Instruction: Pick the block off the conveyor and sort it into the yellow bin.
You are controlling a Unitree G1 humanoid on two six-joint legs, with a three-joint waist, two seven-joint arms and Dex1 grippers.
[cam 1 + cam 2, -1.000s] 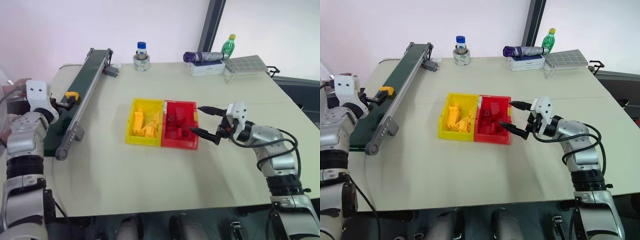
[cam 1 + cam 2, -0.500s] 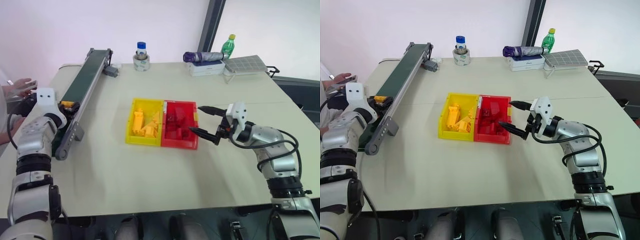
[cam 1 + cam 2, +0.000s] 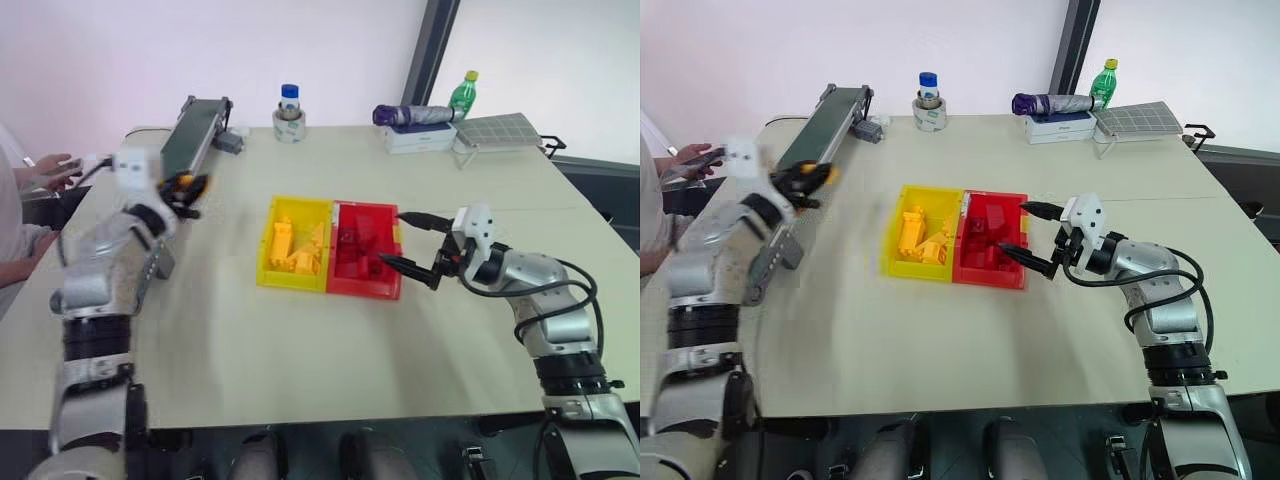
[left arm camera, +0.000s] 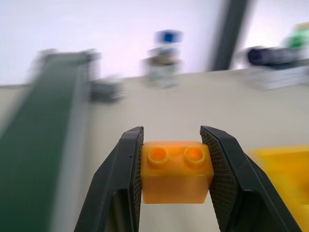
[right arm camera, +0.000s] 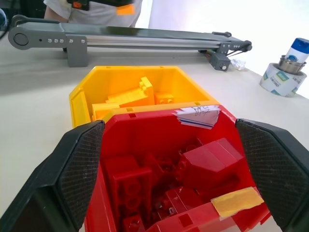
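Conveyor (image 3: 190, 135) runs along the far left of the surface (image 3: 300, 350). Left tool (image 4: 171, 169) is up off the belt, just right of it over the surface, pinching the block (image 4: 175, 170) between both fingers, studs up. Middle of the surface has the yellow bin (image 3: 293, 244), already holding yellow pieces, joined to a red bin (image 3: 365, 252) on its right. Right tool (image 3: 408, 243) hangs at the red bin's right edge, fingers spread wide, nothing in them. Bottles sit way at the back.

Glossy smooth plastic block (image 4: 176, 171), textured matt tool pads (image 4: 217, 180), glossy plastic yellow bin (image 5: 87, 94), matt table (image 3: 300, 340)
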